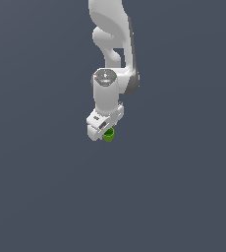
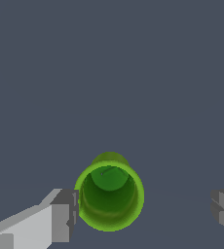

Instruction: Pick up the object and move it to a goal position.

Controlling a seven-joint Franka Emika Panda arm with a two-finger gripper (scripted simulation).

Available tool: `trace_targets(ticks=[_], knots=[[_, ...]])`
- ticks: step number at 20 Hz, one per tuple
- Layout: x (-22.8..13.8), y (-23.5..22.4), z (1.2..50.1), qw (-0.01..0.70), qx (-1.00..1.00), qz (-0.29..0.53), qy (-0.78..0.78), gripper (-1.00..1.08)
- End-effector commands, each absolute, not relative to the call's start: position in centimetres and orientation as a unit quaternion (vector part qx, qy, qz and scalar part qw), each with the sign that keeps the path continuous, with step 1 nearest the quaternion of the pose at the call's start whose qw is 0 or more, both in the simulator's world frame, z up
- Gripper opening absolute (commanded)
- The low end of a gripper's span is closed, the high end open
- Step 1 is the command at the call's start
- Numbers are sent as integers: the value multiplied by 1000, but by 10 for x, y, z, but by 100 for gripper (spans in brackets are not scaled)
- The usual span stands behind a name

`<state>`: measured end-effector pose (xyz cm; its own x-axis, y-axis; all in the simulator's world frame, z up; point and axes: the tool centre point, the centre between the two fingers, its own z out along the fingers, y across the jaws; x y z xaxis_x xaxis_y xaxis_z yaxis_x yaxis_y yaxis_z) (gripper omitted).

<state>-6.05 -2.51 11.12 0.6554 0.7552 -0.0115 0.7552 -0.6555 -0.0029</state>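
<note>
The object (image 1: 109,134) is a tiny bright green cup-like piece with a darker hollow centre. In the exterior view it peeks out from under the white gripper (image 1: 102,129), which points down over it. In the wrist view the object (image 2: 109,194) sits between the two fingers, its open mouth facing the camera. One grey fingertip (image 2: 65,214) is right beside its rim, touching or almost touching. The other fingertip (image 2: 223,209) is well apart from it. The gripper (image 2: 144,212) is open.
The plain dark grey ground (image 1: 174,197) fills both views. The white arm (image 1: 112,34) rises from the gripper toward the exterior view's upper edge. Nothing else shows.
</note>
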Motion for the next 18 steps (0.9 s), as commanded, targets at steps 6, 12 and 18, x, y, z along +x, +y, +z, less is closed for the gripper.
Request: trace_targets(ticks=[6, 12, 18], knots=[[-75, -25, 101, 1, 862, -3, 507, 100], [-84, -25, 96, 0, 829, -2, 559, 100], [-89, -25, 93, 0, 810, 0, 587, 100]])
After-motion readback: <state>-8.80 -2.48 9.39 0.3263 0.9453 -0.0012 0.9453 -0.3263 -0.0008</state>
